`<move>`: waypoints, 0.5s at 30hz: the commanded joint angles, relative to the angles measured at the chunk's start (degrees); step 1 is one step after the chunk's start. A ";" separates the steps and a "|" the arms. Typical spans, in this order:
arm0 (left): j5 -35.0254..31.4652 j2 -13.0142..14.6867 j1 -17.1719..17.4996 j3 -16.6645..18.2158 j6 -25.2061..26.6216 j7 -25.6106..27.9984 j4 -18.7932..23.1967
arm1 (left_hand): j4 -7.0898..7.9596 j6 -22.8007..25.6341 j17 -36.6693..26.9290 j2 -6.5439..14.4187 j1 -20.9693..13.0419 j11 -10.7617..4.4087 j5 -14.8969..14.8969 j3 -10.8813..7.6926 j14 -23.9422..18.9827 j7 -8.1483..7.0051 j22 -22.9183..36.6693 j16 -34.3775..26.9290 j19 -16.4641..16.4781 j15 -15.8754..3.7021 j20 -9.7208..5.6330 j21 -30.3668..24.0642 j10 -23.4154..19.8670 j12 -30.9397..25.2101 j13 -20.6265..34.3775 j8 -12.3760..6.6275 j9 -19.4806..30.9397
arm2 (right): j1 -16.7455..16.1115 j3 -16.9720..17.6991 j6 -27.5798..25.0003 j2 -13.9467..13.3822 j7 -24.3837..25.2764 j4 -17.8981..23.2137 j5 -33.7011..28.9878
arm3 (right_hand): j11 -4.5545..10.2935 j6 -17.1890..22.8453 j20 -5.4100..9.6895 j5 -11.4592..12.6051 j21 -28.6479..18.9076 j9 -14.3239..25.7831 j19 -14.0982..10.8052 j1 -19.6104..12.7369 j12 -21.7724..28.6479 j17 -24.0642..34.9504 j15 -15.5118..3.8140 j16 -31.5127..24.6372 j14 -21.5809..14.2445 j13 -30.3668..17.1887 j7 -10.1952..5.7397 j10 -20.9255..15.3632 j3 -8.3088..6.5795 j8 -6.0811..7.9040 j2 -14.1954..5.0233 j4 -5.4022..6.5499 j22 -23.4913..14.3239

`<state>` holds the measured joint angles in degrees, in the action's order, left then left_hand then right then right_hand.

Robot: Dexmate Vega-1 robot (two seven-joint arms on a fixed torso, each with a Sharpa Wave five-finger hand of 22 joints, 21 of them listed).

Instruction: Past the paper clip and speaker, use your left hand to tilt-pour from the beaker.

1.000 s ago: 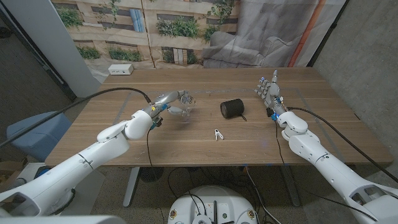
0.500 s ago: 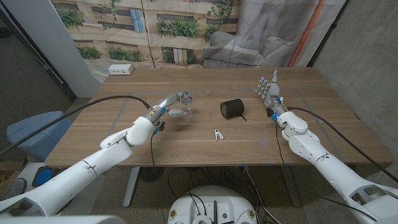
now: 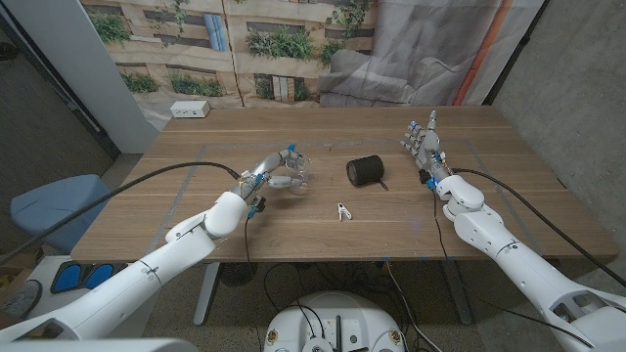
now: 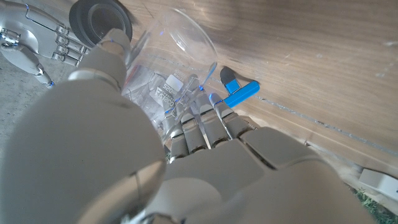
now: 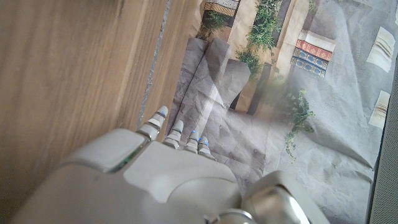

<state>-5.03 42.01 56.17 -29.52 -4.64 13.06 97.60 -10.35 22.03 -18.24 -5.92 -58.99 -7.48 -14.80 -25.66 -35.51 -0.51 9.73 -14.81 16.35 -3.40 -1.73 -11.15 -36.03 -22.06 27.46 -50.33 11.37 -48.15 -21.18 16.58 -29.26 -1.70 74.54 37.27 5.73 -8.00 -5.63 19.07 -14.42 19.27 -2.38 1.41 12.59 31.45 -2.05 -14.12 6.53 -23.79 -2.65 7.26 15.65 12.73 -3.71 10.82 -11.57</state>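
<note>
The left hand point(image 3: 277, 172) holds the clear beaker point(image 3: 295, 170) wrapped in its fingers point(image 4: 205, 124), close to the table point(image 3: 245, 220) top and tilted only slightly, seemingly for the pour. It is left of the black speaker point(image 3: 367, 170) and beyond the paper clip point(image 3: 341, 210). The right hand point(image 3: 424, 145) stands apart at the table's right, fingers spread and holding nothing, likely kept clear.

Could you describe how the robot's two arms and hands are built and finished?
Both arms have glossy white rounded shells with black cables alongside. The left hand and right hand are silvery grey with segmented fingers and small blue accents near the fingertips.
</note>
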 commanded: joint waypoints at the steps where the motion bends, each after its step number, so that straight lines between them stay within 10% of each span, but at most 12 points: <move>1: 2.58 -0.67 0.52 -0.98 1.64 -0.30 0.12 | 1.81 2.94 0.06 12.45 13.52 -2.78 0.41 -2.03 0.01 -0.82 0.28 0.20 -0.17 -6.18 -0.08 0.13 -3.71 -0.06 0.13 0.10 -0.02 | 0.04 -0.01 0.01 0.02 -0.02 -0.04 -0.01 | -0.16 -0.42 -0.37 0.35 -0.41 0.09 -0.05 -0.15 0.35 0.33 -1.12 -0.17 0.31 -0.26 -0.14 0.53 0.40 0.31 -4.99 -0.02 -0.26; 15: 2.38 -1.37 -0.68 -2.29 -0.96 0.02 -2.70 | 1.65 2.91 1.07 12.32 15.14 -2.69 0.68 -2.48 1.74 -0.98 0.22 1.39 -2.58 -5.82 1.58 0.70 -3.27 0.90 0.16 0.65 -0.35 | 0.01 0.00 0.01 0.01 -0.02 -0.01 0.00 | -0.16 -0.42 -0.37 0.35 -0.41 0.09 -0.05 -0.15 0.35 0.33 -1.12 -0.17 0.31 -0.26 -0.14 0.53 0.40 0.31 -4.99 -0.02 -0.26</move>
<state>-2.82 41.20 56.37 -30.86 -4.01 13.00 96.63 -10.58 23.08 -17.27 -7.05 -57.85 -8.29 -14.18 -25.89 -34.26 -1.55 9.73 -13.70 14.08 -3.20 -0.07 -10.72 -37.47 -21.35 27.54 -49.79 10.87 -48.14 -21.19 16.58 -29.24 -1.70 74.54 37.26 5.73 -8.00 -5.63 19.07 -14.42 19.27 -2.39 1.40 12.59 31.45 -2.05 -14.12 6.53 -23.79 -2.65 7.26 15.65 12.73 -3.71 10.82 -11.57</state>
